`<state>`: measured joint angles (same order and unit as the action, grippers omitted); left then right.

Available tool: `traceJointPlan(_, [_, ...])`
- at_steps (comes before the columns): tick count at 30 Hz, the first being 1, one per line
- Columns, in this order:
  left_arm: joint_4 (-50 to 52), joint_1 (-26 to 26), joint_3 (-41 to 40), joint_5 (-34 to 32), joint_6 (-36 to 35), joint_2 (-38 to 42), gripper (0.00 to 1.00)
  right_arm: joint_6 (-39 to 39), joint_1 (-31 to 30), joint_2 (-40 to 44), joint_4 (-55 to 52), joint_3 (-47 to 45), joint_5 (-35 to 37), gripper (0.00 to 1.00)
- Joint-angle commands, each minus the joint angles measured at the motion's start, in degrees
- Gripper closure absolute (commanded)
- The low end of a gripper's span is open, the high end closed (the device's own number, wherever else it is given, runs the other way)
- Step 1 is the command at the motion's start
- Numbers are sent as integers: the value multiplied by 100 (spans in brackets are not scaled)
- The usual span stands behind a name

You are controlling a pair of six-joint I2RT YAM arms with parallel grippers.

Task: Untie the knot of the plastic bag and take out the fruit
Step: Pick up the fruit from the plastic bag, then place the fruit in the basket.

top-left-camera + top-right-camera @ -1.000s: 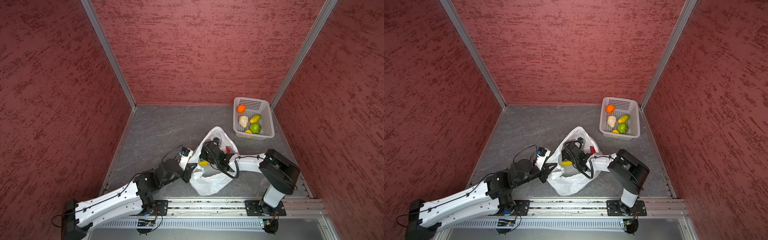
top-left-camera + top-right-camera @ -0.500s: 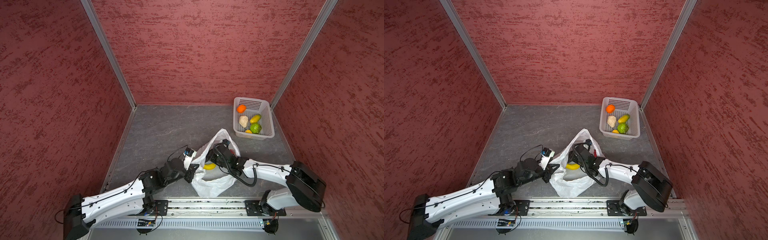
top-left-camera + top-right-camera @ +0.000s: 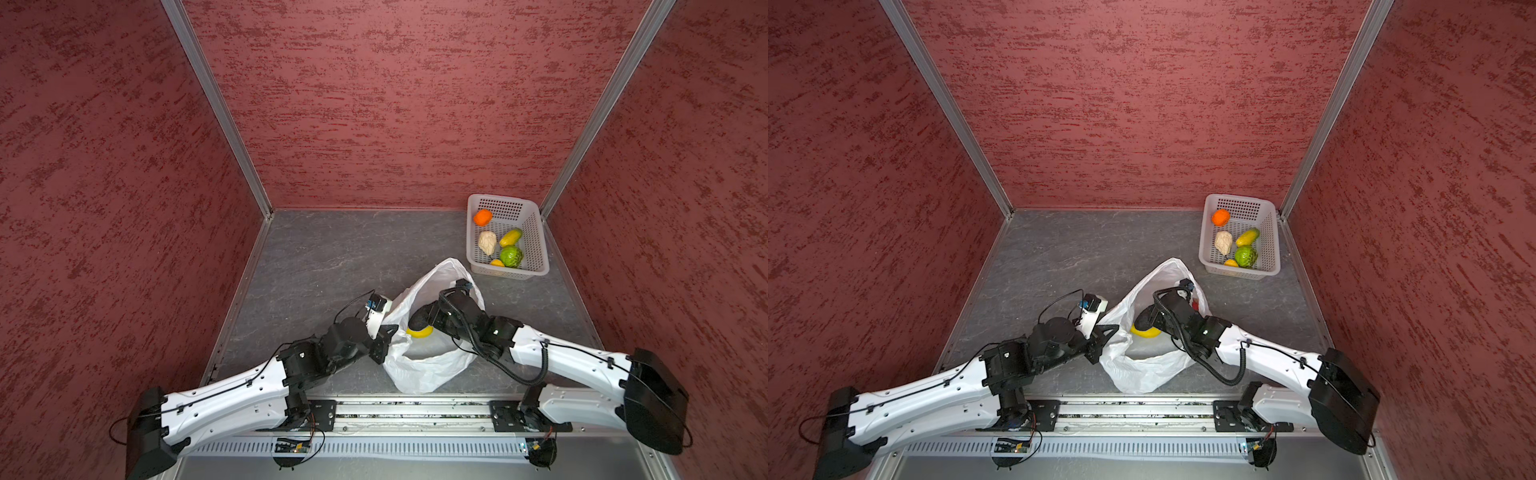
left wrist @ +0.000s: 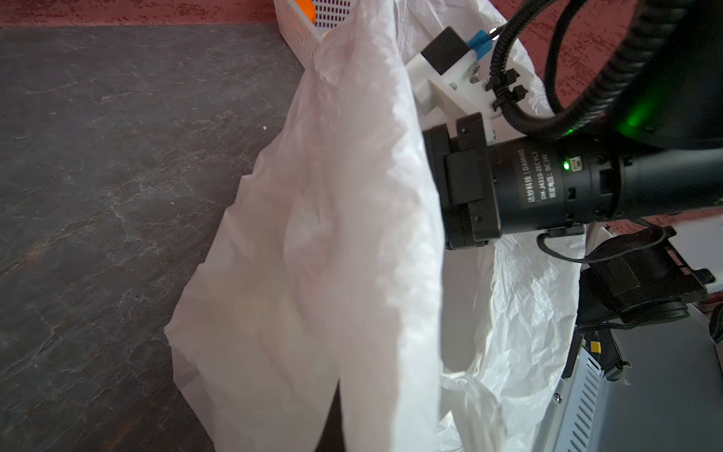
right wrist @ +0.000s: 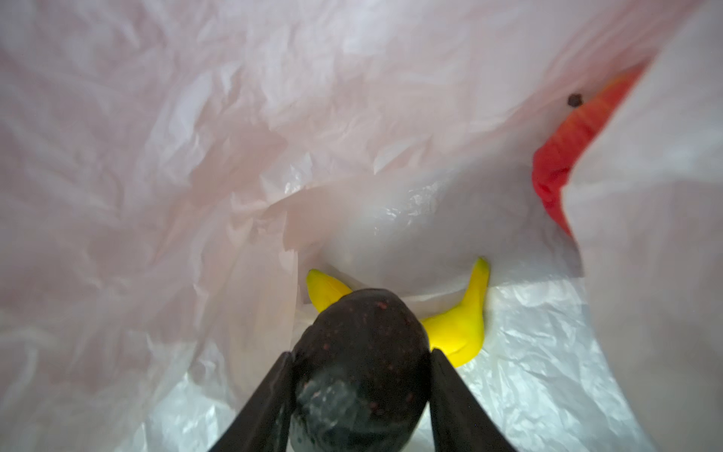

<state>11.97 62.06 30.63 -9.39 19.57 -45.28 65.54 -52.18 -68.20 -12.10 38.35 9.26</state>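
Outstretched low, right gripper (image 5: 360, 354) around dark fruit (image 5: 358, 325), perhaps avocado.

Quick tally: one white basket (image 3: 536, 270) with five pieces of fruit inside it: orange (image 3: 482, 217), beige one (image 3: 487, 242), mango (image 3: 510, 237), bumpy green one (image 3: 511, 256), small lemon (image 3: 496, 262). One plastic bag (image 3: 419, 374) just beside the basket, three pieces showing in there: black fruit (image 5: 360, 352), banana (image 5: 461, 328), red apple (image 5: 567, 156). So eight fruit total. Plus two robot arms (image 3: 232, 399) (image 3: 569, 361).
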Motion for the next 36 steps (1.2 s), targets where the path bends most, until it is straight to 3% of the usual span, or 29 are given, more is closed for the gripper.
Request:
traceJointPlan(1, [-166,21,213,-116,-129,-118,100,-69,-149,230,-565,351,79,49])
traceJointPlan(25, [-144,16,342,-328,-50,-364,100,-1044,-160,1064,-2788,2573,191,46])
traceJointPlan(30, [-138,16,338,-327,-48,-342,100,-1422,454,1181,-2956,2963,154,45])
traceJointPlan(36, [-94,20,323,-336,-40,-279,100,-2045,2045,1262,-2894,3067,-555,44])
